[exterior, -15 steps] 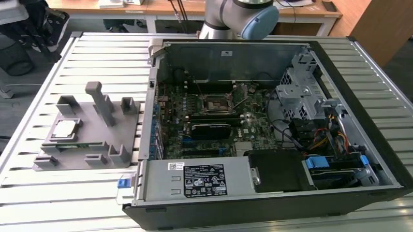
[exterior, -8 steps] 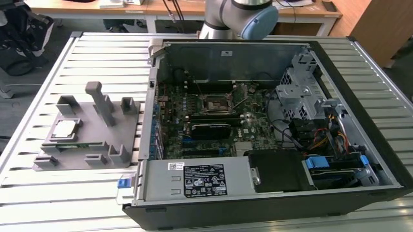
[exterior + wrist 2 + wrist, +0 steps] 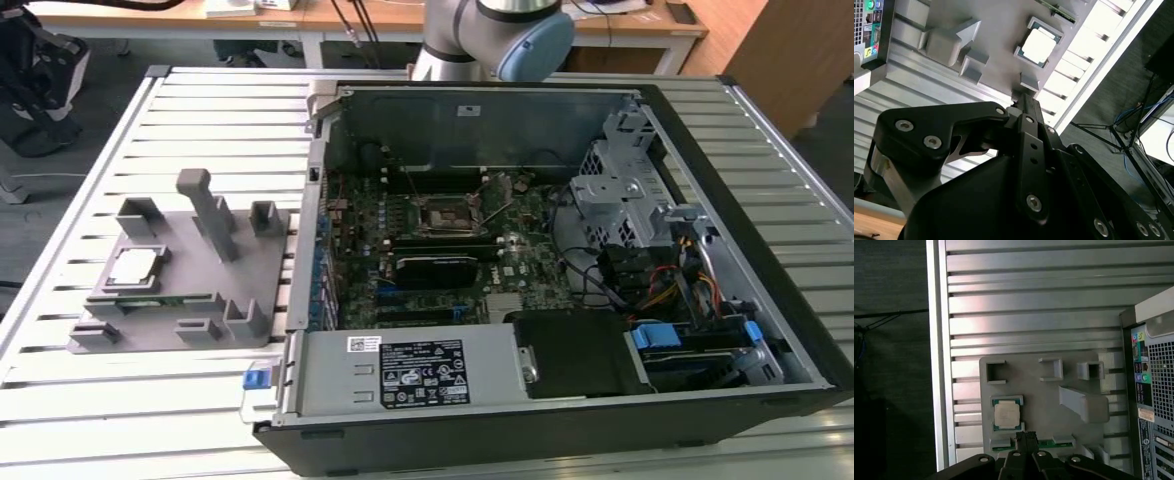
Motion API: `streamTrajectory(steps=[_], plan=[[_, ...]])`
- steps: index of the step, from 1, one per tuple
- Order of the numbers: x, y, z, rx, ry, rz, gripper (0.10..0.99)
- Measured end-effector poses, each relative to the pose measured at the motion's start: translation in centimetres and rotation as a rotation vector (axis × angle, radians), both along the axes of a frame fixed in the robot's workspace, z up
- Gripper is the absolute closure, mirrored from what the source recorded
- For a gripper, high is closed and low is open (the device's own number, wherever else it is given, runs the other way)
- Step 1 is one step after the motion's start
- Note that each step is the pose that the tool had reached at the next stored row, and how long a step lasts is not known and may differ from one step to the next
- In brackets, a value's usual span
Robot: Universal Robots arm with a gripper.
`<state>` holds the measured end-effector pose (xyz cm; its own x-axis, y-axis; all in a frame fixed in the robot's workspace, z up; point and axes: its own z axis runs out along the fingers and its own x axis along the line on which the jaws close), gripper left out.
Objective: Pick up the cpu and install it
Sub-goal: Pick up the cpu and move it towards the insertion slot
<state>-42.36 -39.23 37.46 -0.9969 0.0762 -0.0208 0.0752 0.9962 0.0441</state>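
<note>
Where the cpu (image 3: 134, 267) lies: flat, metal face up, in a shallow pocket of the grey holder (image 3: 174, 300), which stands on the slatted surface (image 3: 80, 400) at the exterior view's left, just beside the open computer case (image 3: 561, 100).
Jaws: they look drawn together with nothing between them. In both wrist views they hang above the holder (image 3: 1044, 405), apart from the cpu (image 3: 1007, 415).
Arm (image 3: 494, 30): its blue-capped joint stands behind the case, at the far edge of the exterior view.
Socket (image 3: 447, 215): the square frame on the board inside the case appears dark and unfilled, well apart from the cpu.
Step in hand: by the look of it, the approach to the pick-up. The cpu (image 3: 1038, 46) is not yet gripped and nothing is installed.
What the pick calls for: jaws parted wider than the cpu, squared to its edges, and lowered straight between the pocket's raised corners. The thin chip offers only its rim to grip, so a tilted or off-centre descent could catch on the holder (image 3: 999, 30).
</note>
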Motion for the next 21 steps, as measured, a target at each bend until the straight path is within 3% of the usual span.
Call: streamTrajectory(steps=[8, 14, 16, 21], plan=[[-0.10, -0.14, -0.82, -0.005, 0.0030, 0.000, 0.980], [-0.18, -0.97, -1.92, 0.000, 0.0033, 0.012, 0.980], [-0.18, -1.09, -2.27, 0.000, 0.0063, 0.025, 0.973], [-0.18, -1.25, -3.19, 0.000, 0.0121, 0.060, 0.737]])
